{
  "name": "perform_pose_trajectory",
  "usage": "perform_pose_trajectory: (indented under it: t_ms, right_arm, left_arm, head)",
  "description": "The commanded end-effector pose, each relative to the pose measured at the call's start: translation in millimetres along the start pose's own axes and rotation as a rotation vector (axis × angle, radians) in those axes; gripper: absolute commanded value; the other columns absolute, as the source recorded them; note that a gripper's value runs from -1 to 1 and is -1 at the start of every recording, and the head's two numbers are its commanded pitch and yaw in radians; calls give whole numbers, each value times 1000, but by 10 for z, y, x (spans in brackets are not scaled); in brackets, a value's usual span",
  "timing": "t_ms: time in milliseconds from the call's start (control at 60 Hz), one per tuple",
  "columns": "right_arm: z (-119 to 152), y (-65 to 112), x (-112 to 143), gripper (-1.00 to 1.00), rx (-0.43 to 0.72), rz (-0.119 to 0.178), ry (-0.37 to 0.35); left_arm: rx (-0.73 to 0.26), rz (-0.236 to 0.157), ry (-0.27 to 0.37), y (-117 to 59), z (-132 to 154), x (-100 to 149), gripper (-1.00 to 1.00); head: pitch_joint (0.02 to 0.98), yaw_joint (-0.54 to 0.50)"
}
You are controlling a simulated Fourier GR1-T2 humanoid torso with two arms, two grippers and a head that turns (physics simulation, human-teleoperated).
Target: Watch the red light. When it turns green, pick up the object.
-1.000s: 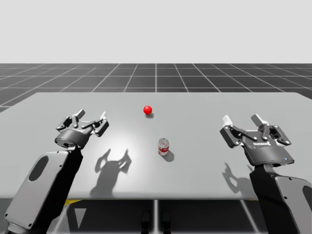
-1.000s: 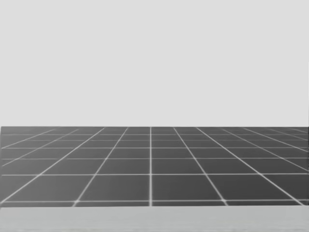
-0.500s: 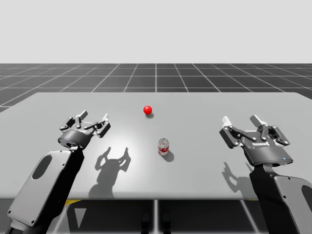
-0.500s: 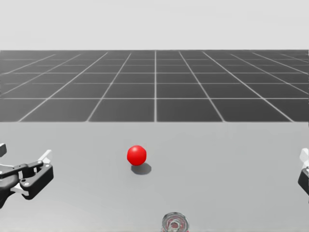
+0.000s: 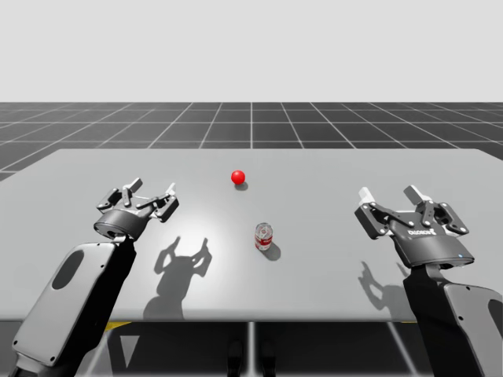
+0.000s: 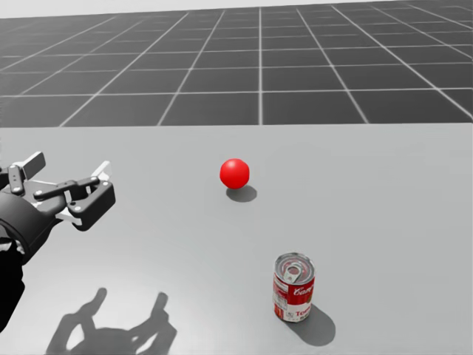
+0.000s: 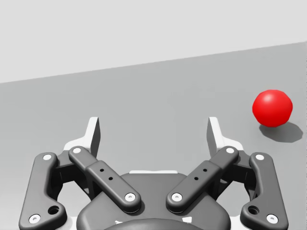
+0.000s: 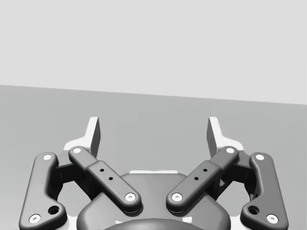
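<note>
A red ball light (image 5: 238, 177) (image 6: 234, 173) rests on the grey table (image 5: 330, 173), toward the far middle. A small red and white can (image 5: 264, 236) (image 6: 294, 288) stands upright nearer to me, a little right of the light. My left gripper (image 5: 151, 196) (image 6: 65, 171) (image 7: 154, 136) hovers open left of both, with the red light (image 7: 272, 108) ahead and off to its right side. My right gripper (image 5: 391, 199) (image 8: 154, 136) hangs open over the table's right part, nothing between its fingers.
A dark gridded floor (image 5: 251, 122) lies beyond the table's far edge. Shadows of both arms fall on the table near its front edge (image 5: 251, 320).
My head has turned downward, bringing the can and more of the table into sight. My left gripper has shifted slightly; the light stays red, the can has not moved.
</note>
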Motion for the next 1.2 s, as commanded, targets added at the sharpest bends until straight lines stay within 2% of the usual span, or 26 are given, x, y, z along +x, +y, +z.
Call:
perform_pose_trajectory:
  t_ms: [17,467,1200]
  right_arm:
    - [2,2,2,-1000,0,0,-1]
    - [-1,2,-2,-1000,4,3,-4]
    - [-8,2,-8,-1000,6,3,-1]
  left_arm:
    - [-4,8,-10,-3,6,14,-1000]
    - [-1,24,-32,3,21,40,-1000]
    - [5,13,-32,5,17,34,-1000]
  head:
    - [591,69]
    - [581,67]
    - [574,66]
